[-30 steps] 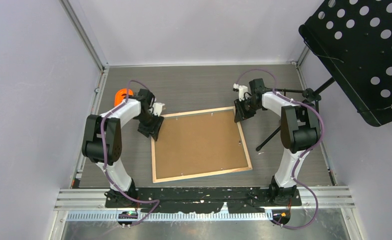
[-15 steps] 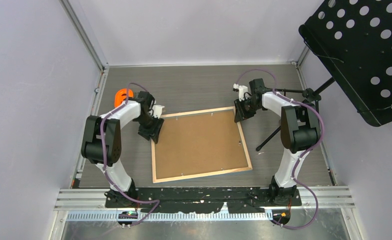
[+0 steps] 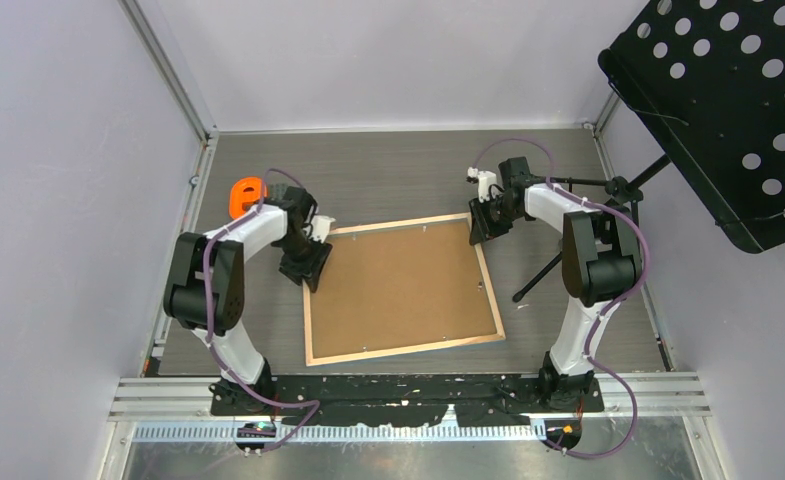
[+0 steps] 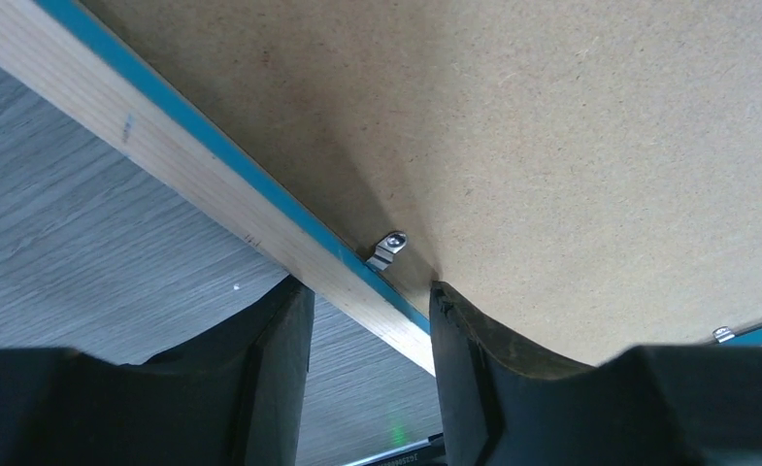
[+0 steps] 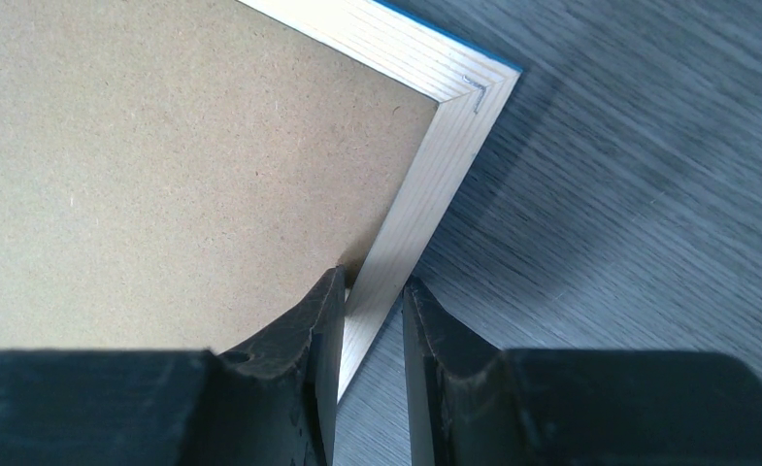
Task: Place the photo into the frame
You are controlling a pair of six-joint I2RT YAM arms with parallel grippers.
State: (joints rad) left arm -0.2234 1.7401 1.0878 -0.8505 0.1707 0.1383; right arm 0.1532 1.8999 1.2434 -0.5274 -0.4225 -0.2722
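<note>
Far left, an orange object [image 3: 246, 192] sits on the table [image 3: 398, 160] just behind my left arm. My left gripper [image 4: 369, 301] is down at the frame's [image 3: 408, 348] left rail, close to the far-left corner. Its fingers straddle the rail at a middling width, one pad on the outer edge and one on the inner, both seemingly touching the wood. A small metal clip [image 4: 388, 248] sits on the inner lip just ahead of them.

The frame lies flat, back up, mid-table and slightly skewed. It shows a pale wood rim with a thin blue line along the edge, and the brown backing board [image 3: 398, 285] fills it.

My right gripper [image 5: 372, 291] is narrow and pinches the right rail just short of the far-right corner. A black perforated stand [image 3: 728, 100] hangs over the right.
</note>
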